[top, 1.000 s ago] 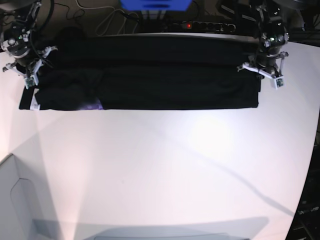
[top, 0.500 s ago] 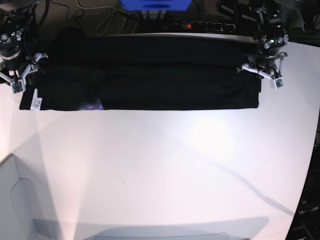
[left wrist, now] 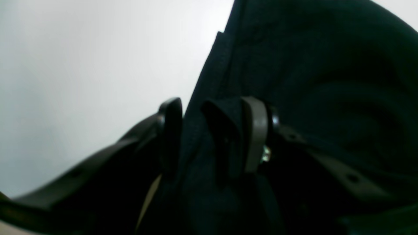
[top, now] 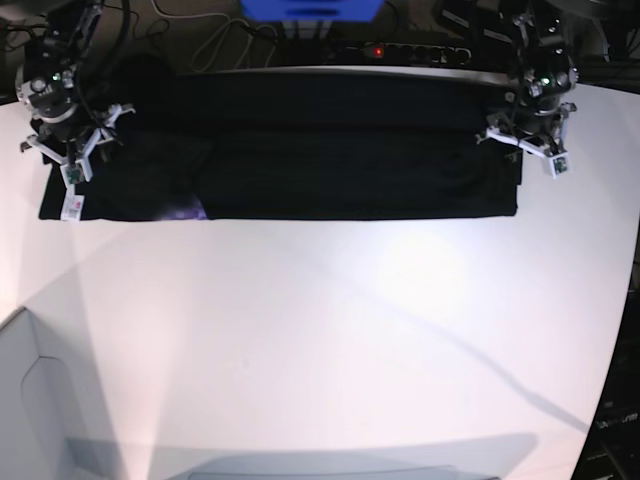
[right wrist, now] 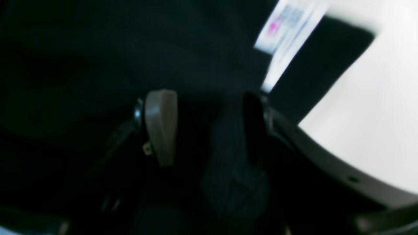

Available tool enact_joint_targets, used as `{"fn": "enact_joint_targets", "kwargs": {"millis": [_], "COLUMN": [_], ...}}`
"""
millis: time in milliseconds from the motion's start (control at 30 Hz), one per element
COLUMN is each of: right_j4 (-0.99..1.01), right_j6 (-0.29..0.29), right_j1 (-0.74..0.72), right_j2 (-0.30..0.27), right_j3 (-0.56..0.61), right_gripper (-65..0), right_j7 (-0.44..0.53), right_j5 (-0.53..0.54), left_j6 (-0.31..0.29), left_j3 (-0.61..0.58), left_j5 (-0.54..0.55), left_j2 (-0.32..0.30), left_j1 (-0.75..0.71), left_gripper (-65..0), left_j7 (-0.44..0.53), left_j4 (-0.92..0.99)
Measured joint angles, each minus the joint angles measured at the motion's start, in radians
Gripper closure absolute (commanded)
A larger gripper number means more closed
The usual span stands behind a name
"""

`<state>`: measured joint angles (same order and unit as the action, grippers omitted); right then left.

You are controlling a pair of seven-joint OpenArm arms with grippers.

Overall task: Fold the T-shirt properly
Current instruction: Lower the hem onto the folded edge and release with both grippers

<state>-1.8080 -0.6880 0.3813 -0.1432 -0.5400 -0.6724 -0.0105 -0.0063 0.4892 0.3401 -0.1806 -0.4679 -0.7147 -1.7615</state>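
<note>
On the far left of the base view we have the right tool (top: 70,150) hanging over the left end of the T-shirt (top: 300,160), which lies as a long dark band across the far part of the white surface (top: 320,340), running left to right between our two arms. From the right wrist view the fingers (right wrist: 160,125) stand wide apart with black cloth lying between them, and nothing looks pinched; we judge the tool is placed at the band's end so that it can take or leave that short edge squarely. A white label (top: 72,206) sticks out at the near-left corner, and a faint purple print (top: 185,211) peeks from the near edge just to its right. The band's near edge looks straight, which suits a lengthwise fold already laid flat. On the right, the left tool (top: 530,135) sits over the far-right corner of the band. The left wrist view shows its fingers (left wrist: 253,133) parted around a ridge of hem that rises between them, but we cannot tell whether the cloth is gripped or merely resting there. We judge both tools bracket the two ends so the band can be carried evenly for the next fold.
</note>
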Motion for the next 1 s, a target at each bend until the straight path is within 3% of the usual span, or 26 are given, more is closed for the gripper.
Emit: {"fn": "enact_joint_targets", "kwargs": {"millis": [167, 400, 1000], "right_j4": [0.064, 0.070, 0.075], "right_j6": [0.000, 0.000, 0.000], "right_j1": [-0.026, -0.029, -0.057], "right_j2": [-0.006, -0.006, -0.006], "right_j3": [0.003, 0.004, 0.005], "right_gripper": [-32.9, -32.9, -32.9], "right_j7": [0.008, 0.007, 0.004], "right_j5": [0.005, 0.005, 0.000], "left_j6": [0.000, 0.000, -0.002], "left_j3": [0.000, 0.000, -0.007], "left_j5": [0.001, 0.000, 0.021], "left_j2": [0.000, 0.000, -0.002], "left_j1": [0.000, 0.000, 0.006], "left_gripper": [-27.8, -43.3, -41.8], "left_j7": [-0.003, -0.002, 0.043], "left_j4": [-0.034, -0.038, 0.066]}}
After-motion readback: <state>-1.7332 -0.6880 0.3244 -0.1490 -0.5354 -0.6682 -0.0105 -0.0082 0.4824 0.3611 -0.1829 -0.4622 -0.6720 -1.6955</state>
